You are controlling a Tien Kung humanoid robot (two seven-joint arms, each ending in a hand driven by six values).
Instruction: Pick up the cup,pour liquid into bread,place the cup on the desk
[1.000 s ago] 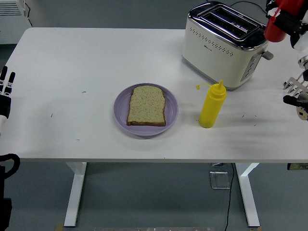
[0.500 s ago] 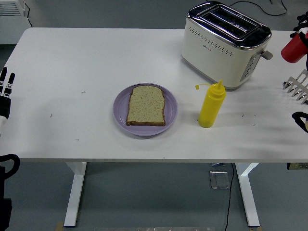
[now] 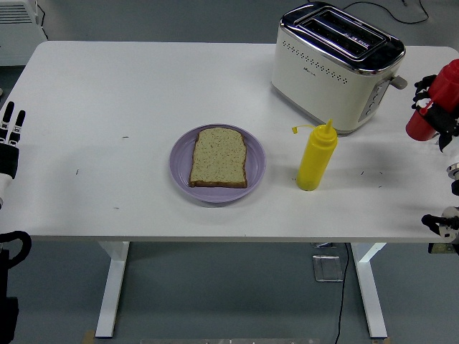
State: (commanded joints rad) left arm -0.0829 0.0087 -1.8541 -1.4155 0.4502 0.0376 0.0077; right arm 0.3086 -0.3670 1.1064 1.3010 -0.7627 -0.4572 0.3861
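Observation:
A red cup (image 3: pixel 433 113) hangs at the far right edge, just above the table and right of the toaster, tilted a little. My right hand (image 3: pixel 427 100) is shut on it, its black fingers wrapped around the cup's side. A slice of brown bread (image 3: pixel 219 158) lies flat on a purple plate (image 3: pixel 181 166) in the middle of the table, far to the left of the cup. My left hand (image 3: pixel 10 136) rests at the left edge with straight fingers and holds nothing.
A cream and chrome toaster (image 3: pixel 333 64) stands at the back right. A yellow squeeze bottle (image 3: pixel 316 156) with its cap hanging open stands between the plate and the cup. The white table (image 3: pixel 107 93) ends close below the plate.
My right hand has carried the red cup down from the top right corner to just above the table beside the toaster. Bread, bottle and left hand have not moved.

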